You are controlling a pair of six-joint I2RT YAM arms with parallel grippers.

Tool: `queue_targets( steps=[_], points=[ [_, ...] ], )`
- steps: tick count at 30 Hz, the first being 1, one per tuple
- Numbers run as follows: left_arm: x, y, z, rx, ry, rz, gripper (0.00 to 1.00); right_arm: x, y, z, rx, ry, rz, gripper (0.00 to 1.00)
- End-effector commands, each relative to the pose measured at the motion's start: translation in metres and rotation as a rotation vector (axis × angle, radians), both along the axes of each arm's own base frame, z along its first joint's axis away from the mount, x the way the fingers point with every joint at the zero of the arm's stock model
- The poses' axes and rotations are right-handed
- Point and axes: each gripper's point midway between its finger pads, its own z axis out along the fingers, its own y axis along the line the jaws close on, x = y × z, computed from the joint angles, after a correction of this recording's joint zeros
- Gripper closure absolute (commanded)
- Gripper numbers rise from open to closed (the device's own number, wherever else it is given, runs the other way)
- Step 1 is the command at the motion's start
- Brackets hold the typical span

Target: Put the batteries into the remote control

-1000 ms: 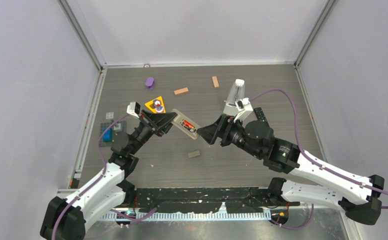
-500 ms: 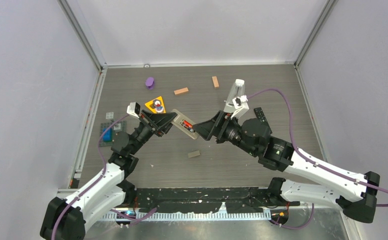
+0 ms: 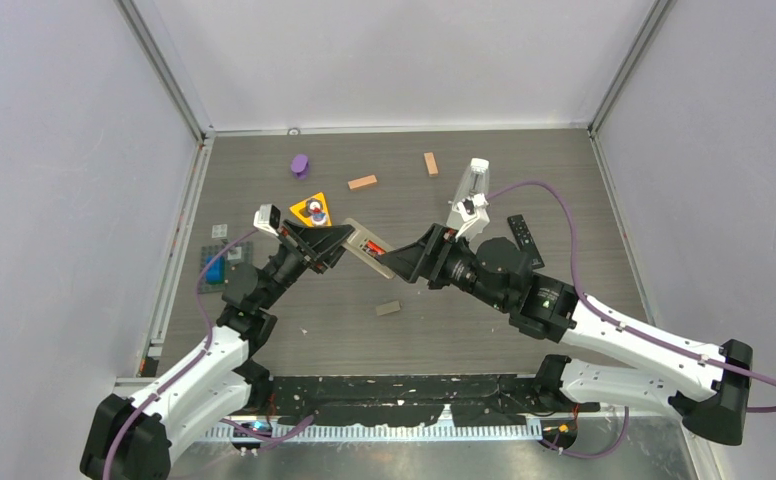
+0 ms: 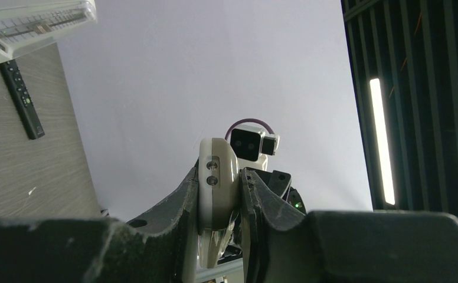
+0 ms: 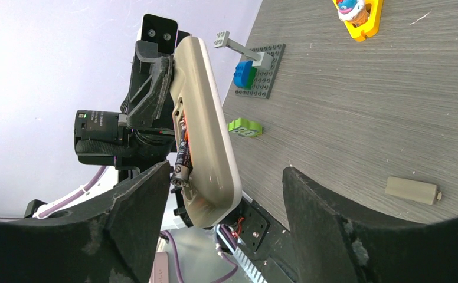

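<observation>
My left gripper [image 3: 336,243] is shut on one end of a beige remote control [image 3: 369,247] and holds it in the air above the table. Its battery bay faces up, with something red-orange showing inside. In the left wrist view the remote [image 4: 218,177] is clamped between the jaws of my left gripper [image 4: 218,203]. My right gripper [image 3: 394,262] is open, its fingers on either side of the remote's free end. In the right wrist view a dark battery [image 5: 182,154] lies in the remote's [image 5: 209,127] bay, its lower end sticking out close to one finger of my right gripper [image 5: 226,197].
A small beige cover piece [image 3: 388,308] lies on the table below the remote. A black remote [image 3: 524,240] and a white device [image 3: 472,188] are at the right. Two orange-brown blocks [image 3: 362,182], a purple object [image 3: 300,164], a yellow triangle toy [image 3: 313,210] and a grey brick plate [image 3: 220,265] are behind and to the left.
My right arm has moved left and its open fingers have closed in around the remote's free end. The left arm and the remote have stayed still.
</observation>
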Motion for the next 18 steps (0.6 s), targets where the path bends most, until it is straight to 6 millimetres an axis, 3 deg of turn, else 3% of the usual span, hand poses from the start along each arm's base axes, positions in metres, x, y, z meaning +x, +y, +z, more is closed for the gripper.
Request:
queue_targets(
  steps=[1,18],
  points=[
    [-0.0020,0.0056,0.0200,-0.044,-0.053,0.019,1.00,0.0018,-0.0042,0.0215,0.087,-0.037,-0.017,0.23],
    [-0.0007,0.0051,0.0181,-0.041,-0.045,0.021,1.00,0.0031,-0.0037,0.0125,0.087,-0.030,-0.013,0.25]
  ],
)
